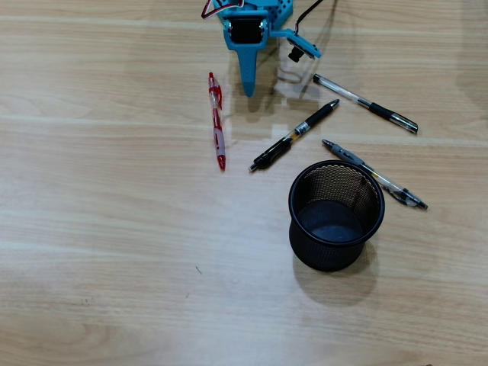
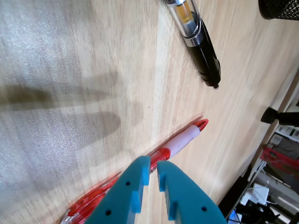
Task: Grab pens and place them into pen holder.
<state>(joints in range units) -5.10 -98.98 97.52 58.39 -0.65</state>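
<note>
Jaws: blue gripper [image 2: 153,171] nearly clenched, grasping nothing, above the red pen [image 2: 180,142].
Red pen: flat on the desk [image 1: 114,252], at 10 o'clock from the pen holder [image 1: 335,216].
Black pens: three, lying around the holder's 12 o'clock side.

Wrist view. Blue gripper [image 2: 153,169] enters from bottom edge, fingertips nearly together with a thin gap between them. Tips sit over the red pen [image 2: 180,142], which lies diagonally on the desk [image 2: 70,56] from lower left to its tip at mid-right; contact with the pen cannot be told. Black pen [image 2: 202,46] with clear amber section lies at top, apart from red pen. Mesh holder [image 2: 280,9] edge shows at top right corner. Finger shadows fall left.
</note>
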